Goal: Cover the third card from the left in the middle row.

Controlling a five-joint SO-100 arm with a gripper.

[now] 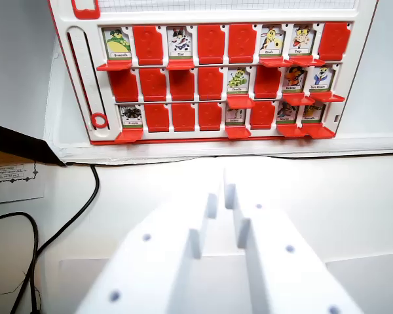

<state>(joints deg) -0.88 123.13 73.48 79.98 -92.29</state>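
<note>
A red and white flip-card board (213, 134) lies on the white table at the top of the wrist view. It has three rows of cards. In the middle row the first four slots from the left show red, including the third slot (182, 84). The fifth slot holds a face-up picture card (238, 80), and two more picture cards (308, 78) show at the right end. My gripper (221, 196) is white and sits low in the view, well short of the board's near edge. Its fingertips stand nearly together with nothing between them.
A black cable (78, 209) runs down the left side of the table. A printed paper (10, 178) and a dark edge over a brown surface (19, 145) lie at the far left. Picture cards also show in the top and bottom rows.
</note>
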